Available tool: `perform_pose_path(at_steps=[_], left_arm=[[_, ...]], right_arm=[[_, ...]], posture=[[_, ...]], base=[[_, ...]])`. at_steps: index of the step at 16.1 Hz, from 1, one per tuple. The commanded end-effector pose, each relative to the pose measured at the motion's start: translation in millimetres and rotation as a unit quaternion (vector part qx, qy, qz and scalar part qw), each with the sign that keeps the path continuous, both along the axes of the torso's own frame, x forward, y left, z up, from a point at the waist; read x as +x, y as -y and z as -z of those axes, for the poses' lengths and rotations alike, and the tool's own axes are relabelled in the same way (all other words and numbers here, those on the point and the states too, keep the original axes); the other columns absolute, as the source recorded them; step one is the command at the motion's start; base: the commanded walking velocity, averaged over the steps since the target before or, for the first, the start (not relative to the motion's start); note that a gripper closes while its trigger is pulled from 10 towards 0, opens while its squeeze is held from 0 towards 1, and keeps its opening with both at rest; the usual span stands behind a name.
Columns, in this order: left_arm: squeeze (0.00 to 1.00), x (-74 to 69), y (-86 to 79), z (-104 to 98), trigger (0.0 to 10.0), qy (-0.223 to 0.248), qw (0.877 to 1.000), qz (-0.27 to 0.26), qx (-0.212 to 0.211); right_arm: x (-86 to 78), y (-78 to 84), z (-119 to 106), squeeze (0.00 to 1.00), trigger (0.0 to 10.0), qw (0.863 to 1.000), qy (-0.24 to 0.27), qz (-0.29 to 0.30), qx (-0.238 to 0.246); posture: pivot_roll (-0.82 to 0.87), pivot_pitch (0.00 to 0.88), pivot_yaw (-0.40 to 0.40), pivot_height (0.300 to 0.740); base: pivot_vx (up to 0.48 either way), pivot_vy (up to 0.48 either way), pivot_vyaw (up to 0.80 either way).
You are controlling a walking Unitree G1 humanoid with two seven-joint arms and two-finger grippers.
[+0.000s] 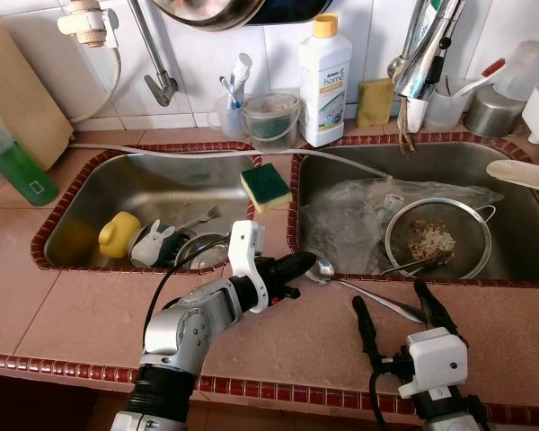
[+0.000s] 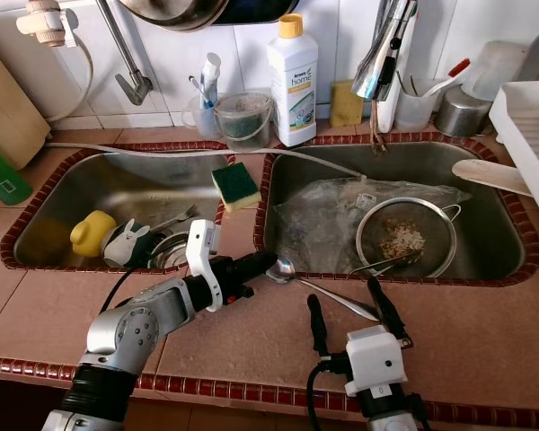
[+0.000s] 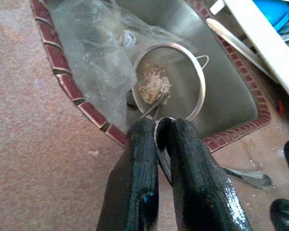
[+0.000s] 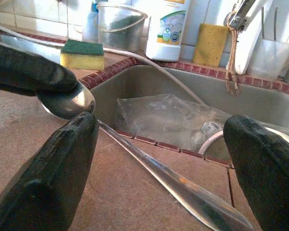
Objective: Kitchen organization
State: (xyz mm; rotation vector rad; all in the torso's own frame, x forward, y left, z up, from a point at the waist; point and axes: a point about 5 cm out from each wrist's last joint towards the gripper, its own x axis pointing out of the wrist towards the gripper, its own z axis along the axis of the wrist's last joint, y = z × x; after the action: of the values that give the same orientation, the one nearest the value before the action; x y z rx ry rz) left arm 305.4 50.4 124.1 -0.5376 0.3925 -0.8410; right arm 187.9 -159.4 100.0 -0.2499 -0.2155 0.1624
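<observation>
My left hand is pinched on the bowl of the spoon, which is held just above the table at frame centre, just below the right sink. I reckon the handover comes next. My right hand hangs wide open over its handle; strainer nearby.

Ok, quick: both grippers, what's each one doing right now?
Left gripper: shut on the spoon bowl, just above the counter.
Right gripper: open, holding nothing, near the spoon's handle.
</observation>
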Motion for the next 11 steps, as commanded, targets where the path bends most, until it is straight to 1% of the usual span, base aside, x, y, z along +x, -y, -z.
perform_pose_path(at_steps=[1,6,7,10,11], left_arm=[[0.0,-1.5,-6.0,10,0.0,-0.016,0.999,-0.008,0.029],[0.0,-1.7,-7.3,10,0.0,-0.018,1.0,-0.009,0.021],[0.0,-1.0,-8.2,7,0.0,-0.018,1.0,-0.011,0.008],[0.0,0.8,-10.8,6,0.0,-0.023,1.0,-0.014,-0.001],[0.0,2.7,-12.1,2,0.0,-0.02,1.0,-0.014,-0.011]], right_arm=[[-2.1,-1.2,8,0.0,10.0,1.0,-0.026,-0.005,-0.001],[1.9,-2.1,7,0.0,10.0,1.0,-0.023,-0.012,-0.002],[3.7,-0.8,6,0.0,10.0,1.0,-0.02,-0.01,0.0],[7.1,-0.8,6,0.0,10.0,1.0,-0.021,-0.011,0.001],[11.3,-1.4,3,0.0,10.0,1.0,-0.015,-0.012,0.005]], posture=[[-0.27,0.106,0.156,0.74],[-0.26,0.101,0.147,0.74],[-0.26,0.103,0.142,0.74],[-0.26,0.09,0.136,0.74],[-0.25,0.094,0.135,0.74]], base=[[0.0,0.0,0.0],[0.0,0.0,0.0],[0.0,0.0,0.0],[0.0,0.0,0.0],[0.0,0.0,0.0]])
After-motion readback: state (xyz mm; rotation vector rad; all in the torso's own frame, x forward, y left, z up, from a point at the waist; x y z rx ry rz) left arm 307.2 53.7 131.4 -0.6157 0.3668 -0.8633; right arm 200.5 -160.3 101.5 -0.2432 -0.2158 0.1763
